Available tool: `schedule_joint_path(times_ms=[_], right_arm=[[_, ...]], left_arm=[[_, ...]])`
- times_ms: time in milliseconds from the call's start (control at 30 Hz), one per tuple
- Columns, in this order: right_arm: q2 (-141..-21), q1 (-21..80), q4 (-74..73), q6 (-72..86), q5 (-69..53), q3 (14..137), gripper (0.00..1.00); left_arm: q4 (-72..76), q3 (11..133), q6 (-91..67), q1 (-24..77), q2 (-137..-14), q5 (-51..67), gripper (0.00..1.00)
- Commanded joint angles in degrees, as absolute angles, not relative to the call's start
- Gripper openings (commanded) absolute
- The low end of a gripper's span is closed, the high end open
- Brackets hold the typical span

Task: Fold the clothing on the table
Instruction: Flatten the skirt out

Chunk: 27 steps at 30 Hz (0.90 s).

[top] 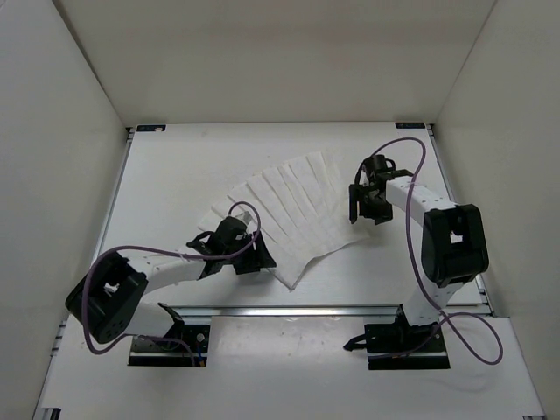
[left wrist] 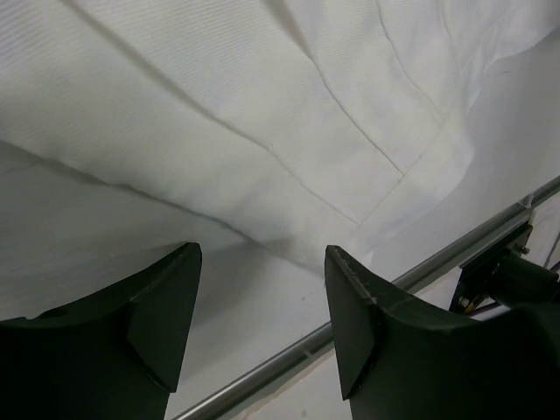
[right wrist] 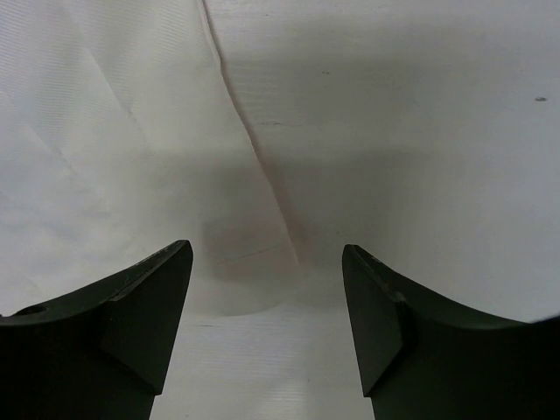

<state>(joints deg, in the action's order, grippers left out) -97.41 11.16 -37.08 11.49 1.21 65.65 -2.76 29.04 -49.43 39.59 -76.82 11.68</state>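
Plainly, the left pincer [left wrist: 262,262] stands with jaws apart and empty at the near-left edge of the clothing [top: 293,214]. The right pincer [right wrist: 267,254] gapes empty over its right edge. The clothing lies spread and creased mid-tabletop [top: 175,166]. The step looks like lining up grasps; next, each pincer must lower and close on its edge.

Bright, even light; soft shadows

top external: overhead from the near edge, facing down on the whole table [top: 192,166].
wrist views: close, facing down onto the clothing [left wrist: 262,105], which the overhead view shares.
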Motion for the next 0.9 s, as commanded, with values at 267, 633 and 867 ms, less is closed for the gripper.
schedule_joint_path(times_ms=[267,633,867], right_arm=[[-102.83,11.78,-34.98,13.71,0.36,64.25,0.59],[-97.48,20.83,-32.78,19.16,-5.62,59.33,0.1],[-89.32,25.84,-30.25,22.32,-9.32,53.46,0.43]], left_arm=[[2.98,29.63,-49.58,36.93,-80.87,0.97,0.35],[1.68,36.55,-41.58,21.1,-85.52,-0.53,0.31],[-8.43,37.45,-36.83,18.02,-75.36,3.86,0.55]])
